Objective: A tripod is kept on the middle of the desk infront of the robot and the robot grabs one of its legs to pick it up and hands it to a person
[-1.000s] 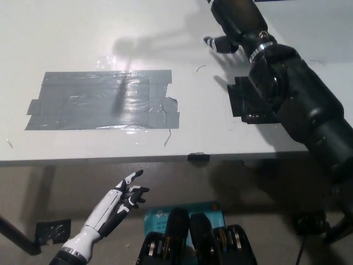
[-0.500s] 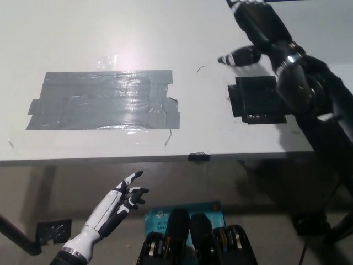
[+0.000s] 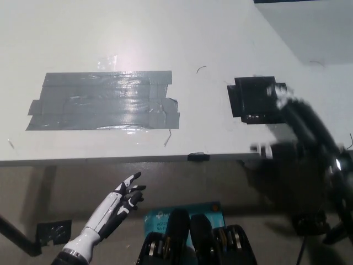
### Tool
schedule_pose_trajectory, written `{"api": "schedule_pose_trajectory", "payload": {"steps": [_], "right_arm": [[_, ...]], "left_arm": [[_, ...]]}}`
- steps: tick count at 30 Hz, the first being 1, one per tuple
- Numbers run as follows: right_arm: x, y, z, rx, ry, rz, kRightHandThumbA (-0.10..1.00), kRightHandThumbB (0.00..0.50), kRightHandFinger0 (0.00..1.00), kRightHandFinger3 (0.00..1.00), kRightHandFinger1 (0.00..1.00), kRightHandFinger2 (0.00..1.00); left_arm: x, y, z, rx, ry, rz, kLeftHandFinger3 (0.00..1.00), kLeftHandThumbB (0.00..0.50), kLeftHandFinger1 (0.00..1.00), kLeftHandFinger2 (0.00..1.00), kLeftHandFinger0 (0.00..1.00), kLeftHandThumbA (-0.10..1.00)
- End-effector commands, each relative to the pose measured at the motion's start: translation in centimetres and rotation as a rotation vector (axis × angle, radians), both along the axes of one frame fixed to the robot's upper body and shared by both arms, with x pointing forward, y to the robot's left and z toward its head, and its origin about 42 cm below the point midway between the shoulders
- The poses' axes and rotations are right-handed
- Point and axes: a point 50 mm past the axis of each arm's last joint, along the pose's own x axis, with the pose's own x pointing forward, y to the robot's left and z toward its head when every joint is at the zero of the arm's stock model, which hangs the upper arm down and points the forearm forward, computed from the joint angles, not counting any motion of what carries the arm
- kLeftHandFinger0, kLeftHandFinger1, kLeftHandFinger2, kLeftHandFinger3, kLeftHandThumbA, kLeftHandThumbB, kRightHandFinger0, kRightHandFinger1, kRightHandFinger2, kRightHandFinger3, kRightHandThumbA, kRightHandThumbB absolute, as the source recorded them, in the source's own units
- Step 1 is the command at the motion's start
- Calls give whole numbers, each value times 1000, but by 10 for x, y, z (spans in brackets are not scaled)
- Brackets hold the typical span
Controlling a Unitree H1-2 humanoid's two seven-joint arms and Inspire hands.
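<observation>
No tripod in view anywhere on white desk (image 3: pixel 193 33); we see only grey tape patch (image 3: pixel 102 101) toward left side and black square patch (image 3: pixel 252 99) near right edge. Motion-blurred black right hand (image 3: pixel 295 130) hangs over front right corner; we cannot tell its grip. Resting white left hand (image 3: pixel 124 199) sits below front edge, fingers spread, empty. We judge handover either finished or tripod out of frame.

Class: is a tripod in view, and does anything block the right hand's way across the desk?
No tripod shows. The desk bears flat grey tape and a black patch; nothing blocks the blurred right hand. The left hand rests below.
</observation>
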Motion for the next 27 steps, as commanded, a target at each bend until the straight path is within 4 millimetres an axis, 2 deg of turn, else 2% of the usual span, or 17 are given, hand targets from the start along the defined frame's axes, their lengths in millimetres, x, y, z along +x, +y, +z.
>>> {"api": "schedule_pose_trajectory", "payload": {"steps": [1,3,4,5,6,9,10,11,12,13,14,15,17,20,22,24,27], "right_arm": [[-106,-10,43,503,33,253,948,325,1000,1000,1000,1000],[-96,-7,23,571,116,245,945,322,1000,1000,1000,1000],[-88,-5,3,614,183,228,947,277,1000,1000,1000,1000],[-88,-5,3,614,183,228,943,274,1000,1000,1000,1000],[-80,-2,-23,686,269,186,915,259,1000,1000,1000,1000],[-78,6,-63,783,383,110,860,200,1000,1000,1000,1000],[-77,7,-69,794,402,102,862,197,1000,1000,1000,1000],[-78,7,-80,808,447,93,886,167,1000,1000,1000,1000],[-78,8,-87,817,477,82,879,156,1000,1000,1000,1000],[-79,9,-98,821,513,69,855,146,1000,1000,1000,1000],[-83,10,-108,831,547,62,842,159,1000,1000,1000,1000],[-85,10,-111,838,562,60,834,171,1000,1000,1000,1000],[-90,8,-118,844,583,50,809,155,1000,1000,1000,1000],[-94,6,-125,845,597,47,805,178,1000,1000,1000,1000],[-100,5,-130,821,600,40,821,166,1000,1000,1000,1000],[-103,4,-133,803,604,36,828,182,1000,1000,1000,1000],[-104,3,-134,775,603,36,852,184,1000,1000,1000,1000]], "left_arm": [[-9,0,10,-18,-83,-10,1000,140,777,871,732,1000],[-11,1,7,-21,-78,-5,1000,148,786,873,739,1000],[-14,2,5,-26,-76,-2,1000,153,790,870,741,1000],[-14,2,5,-26,-76,-2,1000,152,791,870,741,1000],[-17,2,3,-32,-77,2,1000,144,790,865,737,1000],[-24,1,-1,-28,-62,8,1000,163,825,890,770,1000],[-26,0,-3,-27,-58,11,1000,161,833,896,778,1000],[-29,-1,-5,-33,-51,17,1000,161,851,913,790,1000],[-30,-1,-5,-37,-53,22,1000,159,874,931,813,1000],[-33,-1,-6,-30,-63,28,1000,153,942,982,895,1000],[-37,0,-8,-19,-68,28,1000,152,992,1000,968,1000],[-38,0,-9,-16,-71,28,1000,150,1000,1000,1000,1000],[-42,-1,-11,-17,-83,34,1000,135,1000,1000,1000,1000],[-47,-2,-14,-32,-72,53,1000,137,1000,1000,1000,1000],[-53,-3,-19,-36,-63,64,1000,143,1000,1000,1000,1000],[-58,-3,-21,-31,-62,70,1000,128,1000,1000,1000,1000],[-60,-3,-23,-36,-63,75,1000,132,1000,1000,1000,1000]]}}
